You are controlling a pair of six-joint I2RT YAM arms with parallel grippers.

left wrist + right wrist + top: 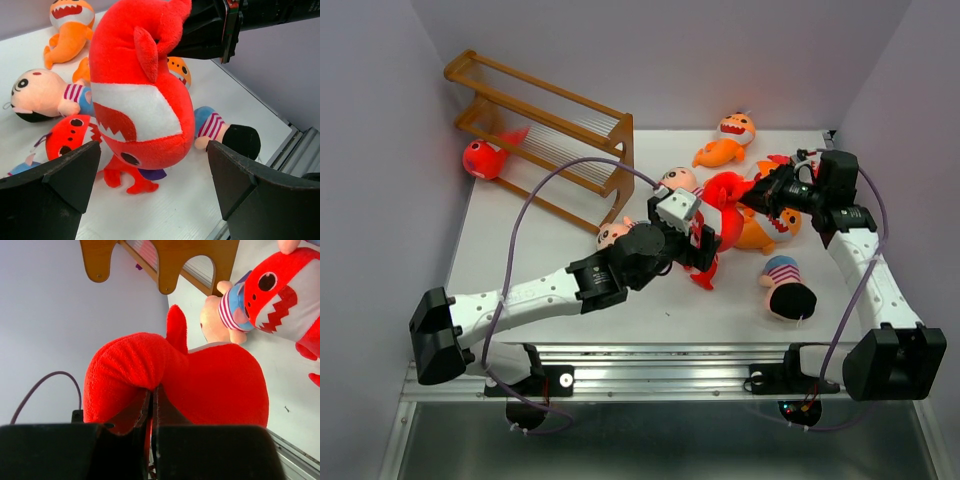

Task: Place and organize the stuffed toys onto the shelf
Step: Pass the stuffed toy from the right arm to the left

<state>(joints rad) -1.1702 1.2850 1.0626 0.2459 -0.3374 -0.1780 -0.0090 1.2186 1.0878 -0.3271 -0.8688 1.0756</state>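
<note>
Table (650, 315): you have loose stuffed toys (788, 290) lying right of centre.
Shelf (618, 165): far-left corner, with one red toy (480, 160) at its left end.
Your left gripper (152, 165): fingers spread wide on either side of the red shark (145, 100), clear of it.
Your right gripper (151, 395): pinched tight on that shark's tail end, holding it head-down above the table.

the red shark (145, 75) is fuzzy matt plush, shelf (618, 172) looks like smooth brown wood, bench (650, 312) matt white, left pincer (152, 147) matt black plastic
</note>
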